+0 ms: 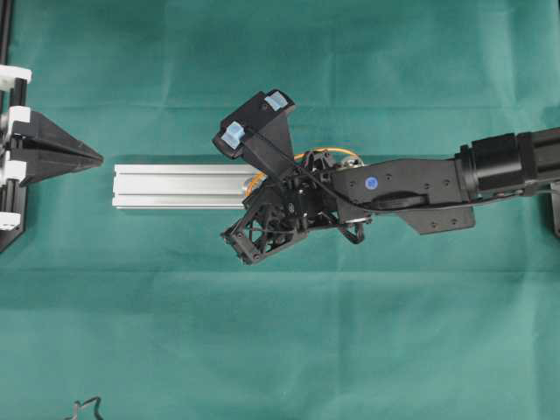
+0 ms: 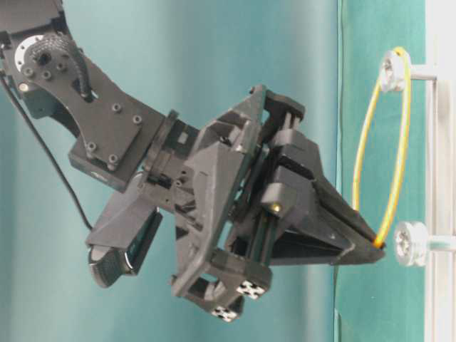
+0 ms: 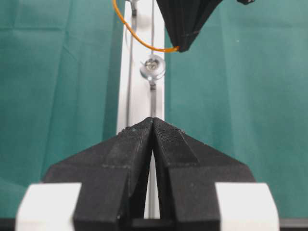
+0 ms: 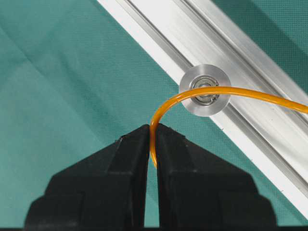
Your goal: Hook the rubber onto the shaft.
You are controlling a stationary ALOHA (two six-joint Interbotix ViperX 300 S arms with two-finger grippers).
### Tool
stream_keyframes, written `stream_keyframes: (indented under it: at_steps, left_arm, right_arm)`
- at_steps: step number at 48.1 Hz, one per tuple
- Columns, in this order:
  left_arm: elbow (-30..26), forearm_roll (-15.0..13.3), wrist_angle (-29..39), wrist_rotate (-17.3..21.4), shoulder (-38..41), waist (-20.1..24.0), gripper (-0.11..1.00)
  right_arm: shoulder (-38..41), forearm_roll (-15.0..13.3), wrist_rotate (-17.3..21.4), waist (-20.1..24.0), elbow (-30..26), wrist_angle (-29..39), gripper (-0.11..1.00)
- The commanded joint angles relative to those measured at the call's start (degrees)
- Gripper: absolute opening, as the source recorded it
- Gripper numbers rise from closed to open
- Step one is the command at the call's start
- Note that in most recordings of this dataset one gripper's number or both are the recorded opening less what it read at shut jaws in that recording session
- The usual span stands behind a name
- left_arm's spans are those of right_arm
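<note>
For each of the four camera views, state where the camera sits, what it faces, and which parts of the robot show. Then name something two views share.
Overhead: above the table, looking down; right arm over the aluminium rail, left gripper at the left edge.
Table-level: low, side-on; right gripper pinching the rubber band.
Left wrist: along the rail; own shut gripper below, pulley beyond.
Right wrist: down past its gripper fingers.
Shared: both wrist views show the band and a pulley.

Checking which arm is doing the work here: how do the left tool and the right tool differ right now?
The right tool is shut on the rubber, pinching the orange band at its tips; the left tool is shut on nothing. The right tool sits over the aluminium rail, beside a pulley, while the left tool waits off the rail's far end. Both are black, with jaws closed to a point.
</note>
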Motion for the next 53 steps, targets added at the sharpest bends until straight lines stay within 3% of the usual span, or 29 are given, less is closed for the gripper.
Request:
stream_keyframes:
  at_steps: [1, 53]
  left_arm:
    - [-1.8, 0.2, -0.4, 0.0, 0.3, 0.2, 0.0]
    - [-1.8, 0.2, -0.4, 0.0, 0.4, 0.1, 0.0]
  right_arm:
    - [-0.8, -0.2, -0.1, -0.4, -1.7, -1.1, 0.07]
    - [1.9, -1.4, -0.1, -2.4, -4.2, -3.3, 0.07]
